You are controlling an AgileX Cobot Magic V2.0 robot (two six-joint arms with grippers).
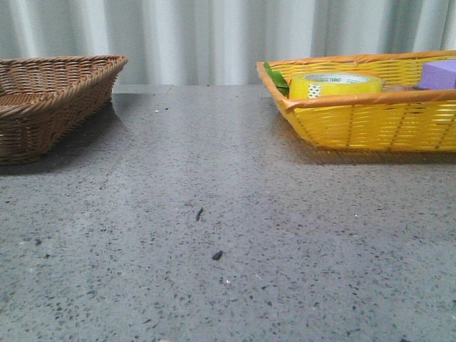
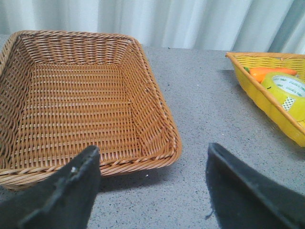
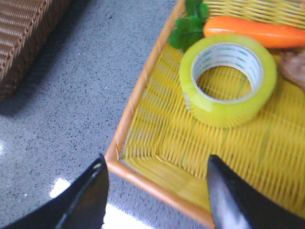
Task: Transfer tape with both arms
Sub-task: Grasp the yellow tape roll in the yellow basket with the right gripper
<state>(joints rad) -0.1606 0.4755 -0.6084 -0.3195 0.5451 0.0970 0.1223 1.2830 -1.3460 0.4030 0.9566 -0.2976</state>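
The yellow tape (image 1: 335, 85) lies flat in the yellow basket (image 1: 370, 125) at the right back of the table. It also shows in the right wrist view (image 3: 228, 78) and the left wrist view (image 2: 288, 93). My right gripper (image 3: 155, 164) is open and empty, above the near left corner of the yellow basket, short of the tape. My left gripper (image 2: 152, 155) is open and empty, above the table by the near right corner of the brown basket (image 2: 71, 100). Neither gripper shows in the front view.
An orange carrot (image 3: 255, 32) with green leaves (image 3: 188, 26) lies beside the tape in the yellow basket. A purple block (image 1: 438, 73) sits at its right end. The brown wicker basket (image 1: 50, 100) stands at the left back and holds nothing visible. Grey speckled table (image 1: 214, 235) lies between.
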